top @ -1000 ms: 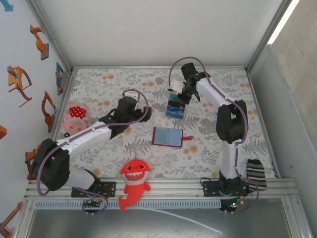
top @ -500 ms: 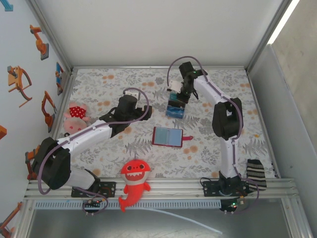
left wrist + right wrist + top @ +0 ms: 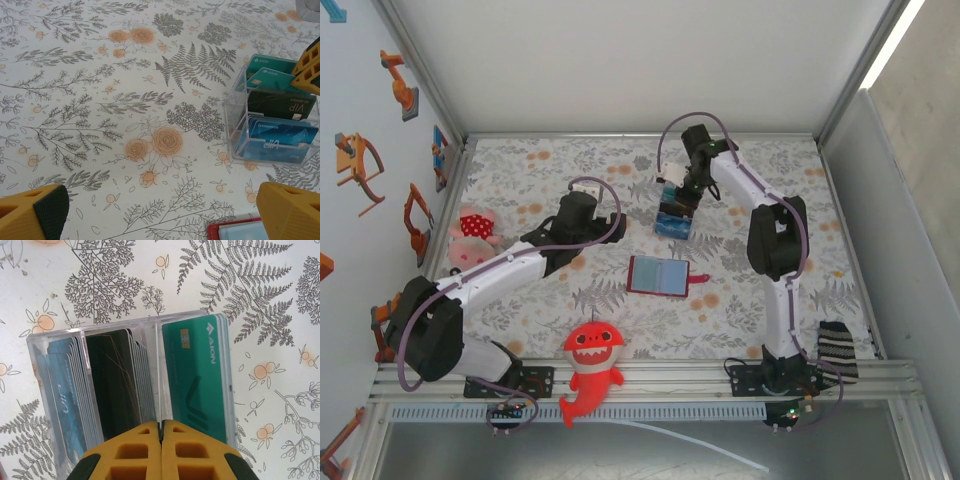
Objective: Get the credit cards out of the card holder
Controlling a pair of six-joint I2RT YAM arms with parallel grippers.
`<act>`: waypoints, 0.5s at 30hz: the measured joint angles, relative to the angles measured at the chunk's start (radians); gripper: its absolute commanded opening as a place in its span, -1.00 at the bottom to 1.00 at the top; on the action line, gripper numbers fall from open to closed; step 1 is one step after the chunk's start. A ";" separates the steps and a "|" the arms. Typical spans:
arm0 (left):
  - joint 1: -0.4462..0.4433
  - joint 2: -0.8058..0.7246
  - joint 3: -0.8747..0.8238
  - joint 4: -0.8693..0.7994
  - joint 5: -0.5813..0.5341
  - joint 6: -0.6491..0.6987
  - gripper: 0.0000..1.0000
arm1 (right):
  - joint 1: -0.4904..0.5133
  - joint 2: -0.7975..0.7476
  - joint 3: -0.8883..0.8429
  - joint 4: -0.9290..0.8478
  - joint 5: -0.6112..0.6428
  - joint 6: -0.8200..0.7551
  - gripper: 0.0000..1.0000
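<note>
- Clenched tight at right gripper, just above rack; teal cards ahead, right of jaws.
- Released wide at left gripper; wallet beside right finger.

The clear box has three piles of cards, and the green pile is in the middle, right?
Not quite. The clear box does hold three piles, but the black pile is in the middle; the green pile sits at one end, the blue pile at the other. The right wrist view shows it.
</note>
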State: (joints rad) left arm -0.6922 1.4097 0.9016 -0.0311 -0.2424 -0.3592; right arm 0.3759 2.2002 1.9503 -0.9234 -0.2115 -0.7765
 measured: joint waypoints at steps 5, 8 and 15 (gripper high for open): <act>0.000 0.000 0.000 0.000 0.000 0.002 0.94 | 0.000 0.021 0.034 -0.021 -0.017 0.028 -1.00; 0.000 0.000 0.000 0.000 0.000 0.001 0.94 | 0.001 0.032 0.050 -0.031 -0.016 0.038 -1.00; 0.000 0.000 0.000 0.000 0.001 0.001 0.94 | 0.003 0.038 0.066 -0.042 0.012 0.047 -0.91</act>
State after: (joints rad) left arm -0.6922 1.4097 0.9016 -0.0307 -0.2417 -0.3580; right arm 0.3790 2.2383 2.0163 -0.9653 -0.1997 -0.7296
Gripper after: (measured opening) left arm 0.970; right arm 0.038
